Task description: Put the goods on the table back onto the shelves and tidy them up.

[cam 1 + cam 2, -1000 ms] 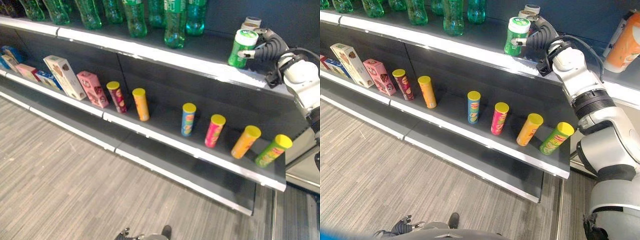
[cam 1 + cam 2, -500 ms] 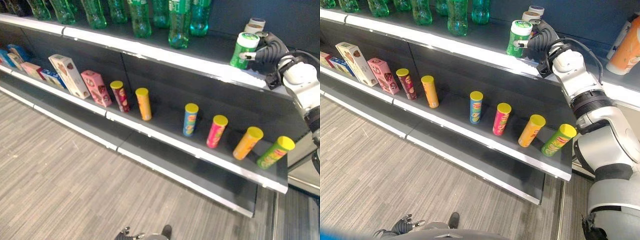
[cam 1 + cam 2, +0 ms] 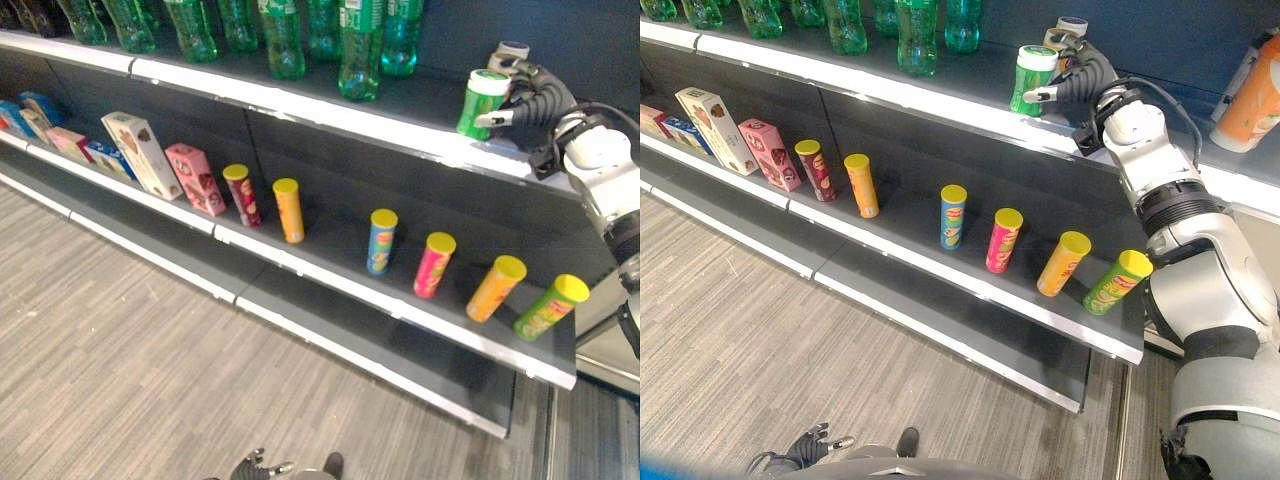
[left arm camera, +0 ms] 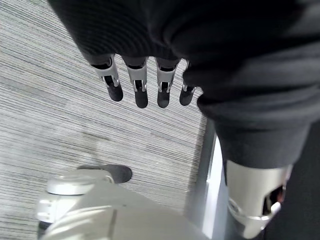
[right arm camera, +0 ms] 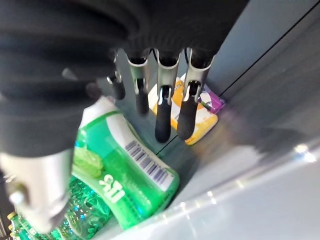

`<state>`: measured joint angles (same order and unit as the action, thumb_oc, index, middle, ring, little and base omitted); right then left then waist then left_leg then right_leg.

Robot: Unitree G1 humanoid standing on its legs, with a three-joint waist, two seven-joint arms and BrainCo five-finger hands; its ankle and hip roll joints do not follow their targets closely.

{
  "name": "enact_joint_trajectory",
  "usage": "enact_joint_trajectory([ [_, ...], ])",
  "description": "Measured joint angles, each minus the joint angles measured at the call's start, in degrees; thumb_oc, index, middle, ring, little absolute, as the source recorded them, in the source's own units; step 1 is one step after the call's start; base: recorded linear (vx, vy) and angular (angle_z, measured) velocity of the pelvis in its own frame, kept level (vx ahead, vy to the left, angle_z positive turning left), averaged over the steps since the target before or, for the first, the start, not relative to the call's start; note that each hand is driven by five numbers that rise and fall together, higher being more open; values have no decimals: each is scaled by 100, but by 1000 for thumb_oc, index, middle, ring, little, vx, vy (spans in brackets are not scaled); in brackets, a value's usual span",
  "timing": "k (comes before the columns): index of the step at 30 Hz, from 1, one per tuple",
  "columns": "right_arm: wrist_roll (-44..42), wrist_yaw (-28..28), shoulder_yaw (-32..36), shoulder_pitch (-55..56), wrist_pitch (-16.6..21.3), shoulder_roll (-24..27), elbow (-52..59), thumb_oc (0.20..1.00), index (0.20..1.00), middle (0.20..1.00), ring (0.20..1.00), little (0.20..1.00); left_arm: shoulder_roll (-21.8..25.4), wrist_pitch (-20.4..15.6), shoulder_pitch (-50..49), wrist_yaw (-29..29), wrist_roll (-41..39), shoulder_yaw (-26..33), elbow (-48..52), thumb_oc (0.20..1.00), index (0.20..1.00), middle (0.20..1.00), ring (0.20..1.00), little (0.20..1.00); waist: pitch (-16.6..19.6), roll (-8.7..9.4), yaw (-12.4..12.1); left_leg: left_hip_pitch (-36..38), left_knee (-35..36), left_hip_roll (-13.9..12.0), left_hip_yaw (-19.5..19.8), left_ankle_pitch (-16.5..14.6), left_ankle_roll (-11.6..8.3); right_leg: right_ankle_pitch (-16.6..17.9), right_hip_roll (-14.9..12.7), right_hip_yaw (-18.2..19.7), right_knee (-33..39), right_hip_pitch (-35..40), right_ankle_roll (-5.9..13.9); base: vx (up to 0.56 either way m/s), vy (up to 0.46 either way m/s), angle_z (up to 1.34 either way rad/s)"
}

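Green plastic canister with a white cap (image 3: 481,100) is standing on the top dark shelf board (image 3: 420,95), near its front lip, just in front of two smaller pale-lidded tubs (image 3: 510,52) toward the back wall. The robot's right hand (image 3: 528,98) is sitting right beside it; in the right wrist view its fingers (image 5: 161,107) are reaching straight past the canister (image 5: 122,167) toward a yellow-and-white tub (image 5: 200,117), relaxed and uncurled, so the canister appears to be resting on the shelf rather than being gripped, though whether the thumb is touching it cannot be made out. The left hand (image 4: 145,82) is hanging over grey striped flooring, fingers loosely extended and holding nothing. Judging by its look, the canister is rigid, glossy-labelled and probably light; the smooth wrap may be slippery, so the mid-body below the cap seems the safest place to grip. Its tall, narrow shape suggests it could tip if nudged high up. Further along the upper shelf, green translucent drink bottles (image 3: 358,45) are standing in a row. On the lower shelf, slim cardboard-looking tubes with yellow lids (image 3: 432,264) are standing spaced apart, with a pink carton (image 3: 195,178) and a white carton (image 3: 140,153) to their left.
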<state>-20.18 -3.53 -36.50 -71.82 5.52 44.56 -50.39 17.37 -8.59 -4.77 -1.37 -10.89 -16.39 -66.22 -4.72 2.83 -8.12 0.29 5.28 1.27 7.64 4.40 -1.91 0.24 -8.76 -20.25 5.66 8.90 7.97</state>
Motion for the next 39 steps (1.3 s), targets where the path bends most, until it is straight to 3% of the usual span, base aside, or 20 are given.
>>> enact_joint_trajectory([
  [7, 1, 57, -4, -96, -3, 42, 70, 1000, 1000, 1000, 1000, 1000, 71, 3, 16, 4, 1, 1, 3, 1000, 1000, 1000, 1000, 1000, 1, -5, 3, 0, 1, 2, -2, -2, -2, -1, -2, 1, 0, 6, -2, 0, 0, 0],
  [12, 1, 221, -1, -261, 100, 484, 1036, 1000, 1000, 1000, 1000, 1000, 78, 10, -7, 0, 1, 89, -2, 1000, 1000, 1000, 1000, 1000, 1, -11, 29, 23, 0, 0, -36, 1, 1, -3, -6, 30, 0, -10, 0, -1, 8, -2],
  [16, 56, 507, 121, -228, 231, 904, 2432, 1000, 1000, 1000, 1000, 1000, 74, 50, -14, -27, 1, 316, -22, 1000, 1000, 1000, 1000, 1000, -1, -8, 269, 48, 0, 0, -115, -3, -2, 2, -22, 130, -1, -57, -3, -8, 42, -10],
  [20, 463, 801, 1017, 700, 484, 956, 4793, 1000, 1000, 1000, 1000, 1000, 39, 52, -33, -80, 43, 558, -50, 1000, 1000, 1000, 1000, 1000, -4, -20, 572, 114, 5, -35, -444, -53, -30, 47, -32, 484, 4, -135, -10, 2, 52, -45],
  [22, 839, 801, 1228, 1169, 650, 932, 5589, 1000, 1000, 1000, 1000, 1000, -6, 83, 76, -104, 98, 613, -81, 1000, 1000, 1000, 1000, 1000, 2, -33, 840, 248, 5, -79, -723, -96, -8, 96, -16, 741, 8, -159, -19, -4, 125, -61],
  [25, 1209, 757, 1554, 2236, 758, 756, 6545, 1000, 1000, 1000, 1000, 1000, -143, 130, 150, -159, 114, 663, 39, 1000, 1000, 1000, 1000, 1000, 25, -42, 1026, 403, 5, -137, -1134, -195, 8, 159, 23, 1202, -11, -264, -28, -3, 109, -82],
  [30, 1588, 479, 1806, 3696, 727, 649, 6917, 1000, 1000, 1000, 1000, 1000, -392, 120, 444, -201, 355, 567, 80, 1000, 1000, 1000, 1000, 1000, 67, -105, 1574, 485, 34, -165, -1738, -330, 41, 288, 57, 1793, -21, -555, 12, -8, 168, -69],
  [32, 1721, 392, 2029, 4260, 717, 482, 7251, 1000, 1000, 1000, 1000, 1000, -461, 123, 394, -190, 544, 430, 99, 1000, 1000, 1000, 1000, 1000, 42, -153, 1632, 497, 37, -193, -1938, -313, 73, 264, 73, 1977, -202, -742, 70, -47, 141, -62],
  [33, 1953, 302, 2035, 4426, 719, 627, 7275, 1000, 1000, 1000, 1000, 1000, -546, 136, 378, -185, 615, 395, 75, 1000, 1000, 1000, 1000, 1000, 36, -171, 1850, 495, 39, -166, -2137, -331, 93, 341, 79, 2197, -230, -858, 58, -124, 144, -85],
  [35, 2036, 303, 2008, 4443, 702, 596, 7259, 1000, 1000, 1000, 1000, 1000, -542, 136, 395, -189, 726, 315, 84, 1000, 1000, 1000, 1000, 1000, -14, -118, 1944, 501, 38, -172, -2378, -335, 117, 423, 147, 2424, -378, -1052, 87, -110, 81, -87],
  [36, 2100, 309, 1989, 4420, 694, 585, 7255, 1000, 1000, 1000, 1000, 1000, -510, 127, 508, -188, 770, 327, 84, 1000, 1000, 1000, 1000, 1000, -168, -46, 2002, 534, 33, -201, -2726, -336, 139, 570, 160, 2603, -455, -1209, 182, -79, 41, -162],
  [37, 2263, 309, 1983, 4401, 690, 584, 7235, 1000, 1000, 1000, 1000, 1000, -333, 127, 647, -179, 843, 262, 178, 1000, 1000, 1000, 1000, 1000, -354, 142, 1965, 659, 43, -291, -3250, -374, 166, 930, 227, 2217, -264, -1356, 469, -134, 14, -194],
  [38, 2264, 311, 2021, 4410, 695, 616, 7227, 1000, 1000, 1000, 1000, 1000, -225, 126, 666, -178, 924, 267, 136, 1000, 1000, 1000, 1000, 1000, -426, 207, 1963, 694, 44, -319, -3510, -378, 179, 874, 151, 1879, -163, -1354, 554, -104, -48, -159],
  [39, 2265, 319, 2086, 4410, 694, 653, 7229, 1000, 1000, 1000, 1000, 1000, -184, 150, 757, -176, 951, 328, 124, 1000, 1000, 1000, 1000, 1000, -440, 247, 2033, 675, 43, -384, -3641, -436, 278, 821, 44, 1607, -277, -1393, 454, -132, -79, -82],
])
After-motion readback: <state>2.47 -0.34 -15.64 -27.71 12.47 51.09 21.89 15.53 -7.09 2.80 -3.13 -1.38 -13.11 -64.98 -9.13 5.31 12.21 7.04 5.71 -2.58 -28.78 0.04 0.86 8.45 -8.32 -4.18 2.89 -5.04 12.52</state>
